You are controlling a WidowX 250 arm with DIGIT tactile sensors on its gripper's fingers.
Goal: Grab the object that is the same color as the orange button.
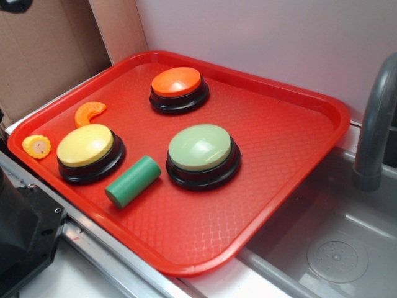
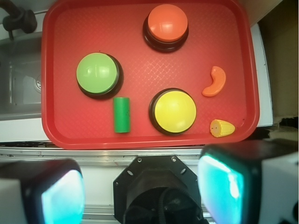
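Note:
The small orange crescent object (image 1: pixel 89 113) (image 2: pixel 215 81) lies on the red tray (image 1: pixel 260 186) (image 2: pixel 60 56), near its left edge in the exterior view. The orange button (image 1: pixel 178 87) (image 2: pixel 167 25) stands at the tray's far side, well apart from the crescent. In the wrist view my gripper (image 2: pixel 142 189) hovers high above the robot base, outside the tray's near edge. Its two fingers stand wide apart, with nothing between them. The gripper itself does not show in the exterior view.
A yellow-topped button (image 1: pixel 88 151) (image 2: pixel 174 111), a pale green-topped button (image 1: pixel 201 154) (image 2: pixel 97 74), a green cylinder (image 1: pixel 131 181) (image 2: pixel 122 114) and a yellow corn piece (image 1: pixel 37 146) (image 2: pixel 222 128) share the tray. A grey sink (image 1: pixel 335 248) with a faucet (image 1: pixel 375 118) lies to the right. Cardboard (image 1: pixel 43 49) stands behind.

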